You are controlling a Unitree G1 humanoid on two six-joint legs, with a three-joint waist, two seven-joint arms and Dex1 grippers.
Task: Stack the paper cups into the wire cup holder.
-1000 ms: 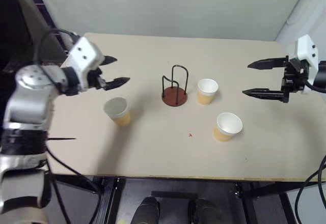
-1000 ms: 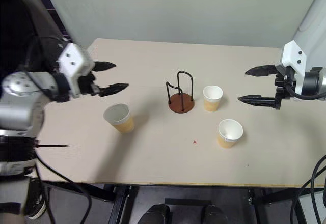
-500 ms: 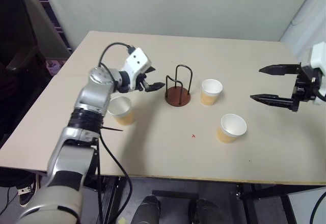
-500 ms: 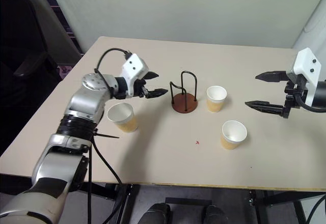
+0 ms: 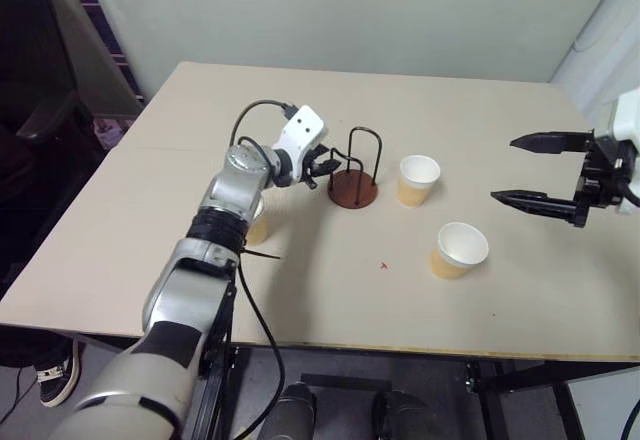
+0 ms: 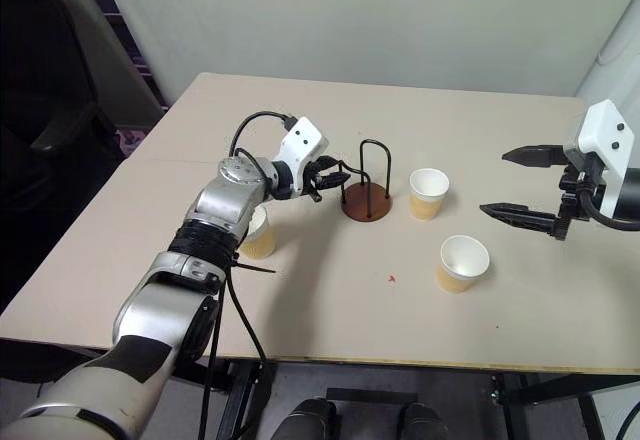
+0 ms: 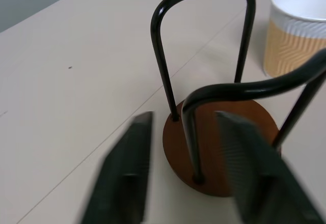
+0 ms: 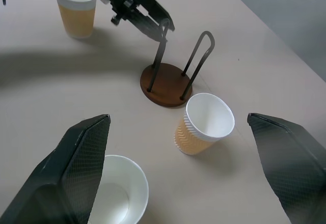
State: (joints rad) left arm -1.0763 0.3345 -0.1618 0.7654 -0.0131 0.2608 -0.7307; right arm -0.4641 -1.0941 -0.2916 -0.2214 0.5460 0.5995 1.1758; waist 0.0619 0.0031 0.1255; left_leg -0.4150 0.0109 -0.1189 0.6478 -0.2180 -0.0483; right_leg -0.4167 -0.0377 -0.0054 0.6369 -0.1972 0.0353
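Here, wire cup holder (image 5: 352, 174) seen upright at desk (image 5: 150, 200) centre, low wire arch straddled by left gripper (image 6: 334, 176) fingers, slightly parted; three paper cups (image 5: 418, 180) scattered around; right gripper (image 5: 535, 171) fingers spread wide, empty.

Head cameras overlook table (image 5: 150, 210); wrist cameras sit close.

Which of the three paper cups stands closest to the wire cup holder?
The pale yellow-orange paper cup just right of the rust-brown wire cup holder; the other two stand farther away, towards the table's near edge.
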